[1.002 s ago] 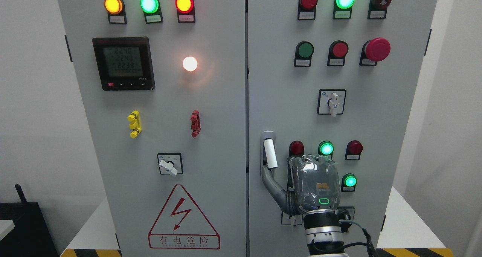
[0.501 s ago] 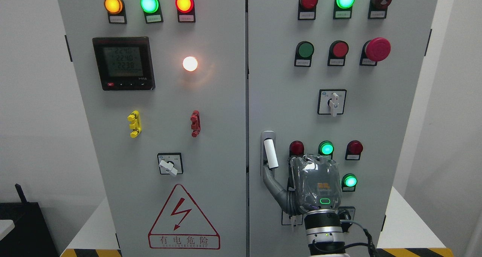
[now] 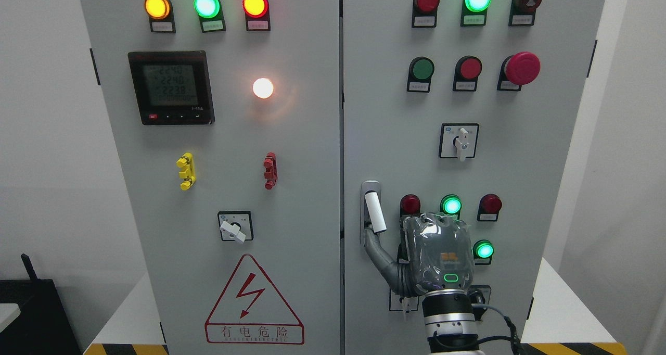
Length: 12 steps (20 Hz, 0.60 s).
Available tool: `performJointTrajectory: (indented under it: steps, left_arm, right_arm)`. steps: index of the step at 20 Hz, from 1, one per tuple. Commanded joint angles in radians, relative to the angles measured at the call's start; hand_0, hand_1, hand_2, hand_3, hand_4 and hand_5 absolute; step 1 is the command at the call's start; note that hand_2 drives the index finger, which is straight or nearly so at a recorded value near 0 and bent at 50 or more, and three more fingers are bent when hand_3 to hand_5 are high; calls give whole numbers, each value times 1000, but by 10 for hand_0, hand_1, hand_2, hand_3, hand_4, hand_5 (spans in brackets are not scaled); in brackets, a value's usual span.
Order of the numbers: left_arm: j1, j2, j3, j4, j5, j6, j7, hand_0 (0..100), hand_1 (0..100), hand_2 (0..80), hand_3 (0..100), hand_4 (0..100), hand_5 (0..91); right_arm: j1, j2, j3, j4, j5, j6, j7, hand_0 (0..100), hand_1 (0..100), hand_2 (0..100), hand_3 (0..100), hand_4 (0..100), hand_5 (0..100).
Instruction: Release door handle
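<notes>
- The cabinet (image 3: 291, 136) fills the view, grey, with two doors that meet at a seam down the middle.
- The right door (image 3: 520, 162) carries the handle near its left edge, low down beside the seam.
- The left door (image 3: 307, 152) bears a meter (image 3: 170, 87) near its upper left, a lit white lamp (image 3: 263, 88) right of it, and a warning triangle (image 3: 253, 302) at the bottom edge.
- The right hand (image 3: 438, 256) rises from the bottom edge of the right door, its back to the camera and wrapped in clear film; since the earlier frames it has drifted slightly to the right.
- Its thumb (image 3: 382, 258) reaches up and left, the tip touching the handle's lower end, as it did a second ago; the other digits are hidden behind the palm, so how far they are curled cannot be told.
- The handle (image 3: 374, 212) is a white bar, nearly upright, its top leaning slightly left, in a grey recess; its lower end has swung slightly to the right.
</notes>
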Motion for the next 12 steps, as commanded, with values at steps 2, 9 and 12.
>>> performJointTrajectory:
  steps: [2, 9, 12]
  left_arm:
    - [0, 0, 11, 17, 0, 0, 0, 120, 389, 0, 0, 0, 0]
    - [0, 0, 11, 17, 0, 0, 0, 120, 389, 0, 0, 0, 0]
    - [0, 0, 11, 17, 0, 0, 0, 120, 389, 0, 0, 0, 0]
  right_arm:
    - [0, -4, -6, -5, 1, 0, -3, 390, 98, 1000, 1000, 1000, 976]
    - [0, -7, -18, -11, -1, 0, -3, 390, 108, 1000, 1000, 1000, 976]
    - [0, -10, -28, -11, -2, 0, -3, 391, 108, 1000, 1000, 1000, 976]
